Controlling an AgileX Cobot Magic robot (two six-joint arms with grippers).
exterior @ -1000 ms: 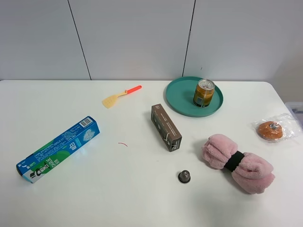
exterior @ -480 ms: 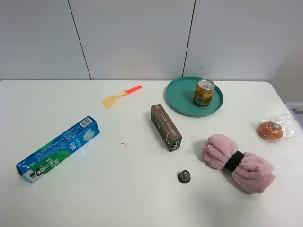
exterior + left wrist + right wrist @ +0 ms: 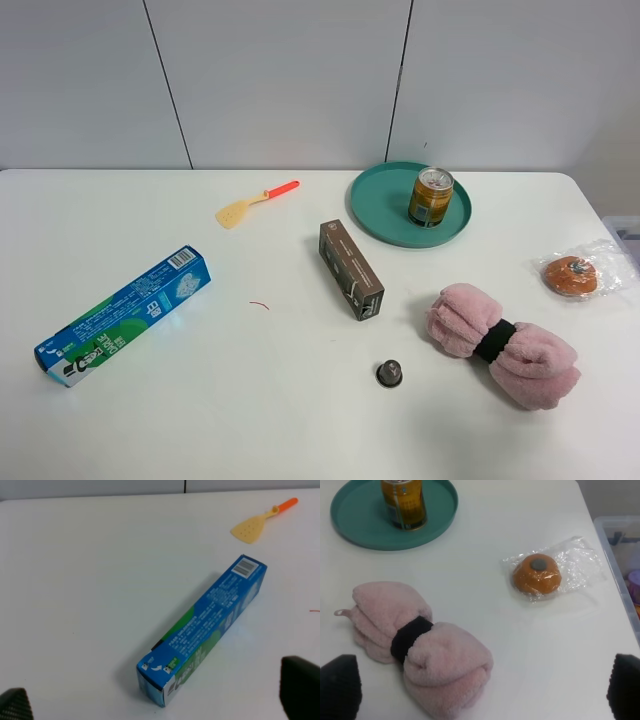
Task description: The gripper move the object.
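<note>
Object (image 3: 430, 197) is the name given to the small gold can, and it has not been picked up. The right gripper (image 3: 480, 690) is seen only as two black finger tips at the far corners of the right wrist view, set wide apart with nothing held between them. The left gripper (image 3: 160, 700) is shown the same way in its own view, spread wide and empty. Neither arm can be seen from the high camera.

Just under the right gripper, a pink fluffy towel (image 3: 415, 650) is found, soft and puffy, tied in the middle with a black band. Beside it lies a round orange bun (image 3: 537, 575) in a crinkly clear bag. Farther off, the can is seen standing upright on the teal plate (image 3: 350, 522), near the plate's right side. The can is smooth, shiny metal with a silver top. The plate is round and flat with a low rim.

Under the left gripper, a long blue box (image 3: 205, 630) made of card is seen, with a small yellow spatula (image 3: 257, 525) beyond it.

The can could be knocked over if it is bumped from the side. It could slip if it is squeezed too lightly, because it is smooth and round. The towel could be caught and dragged if the arm is moved too low.
</note>
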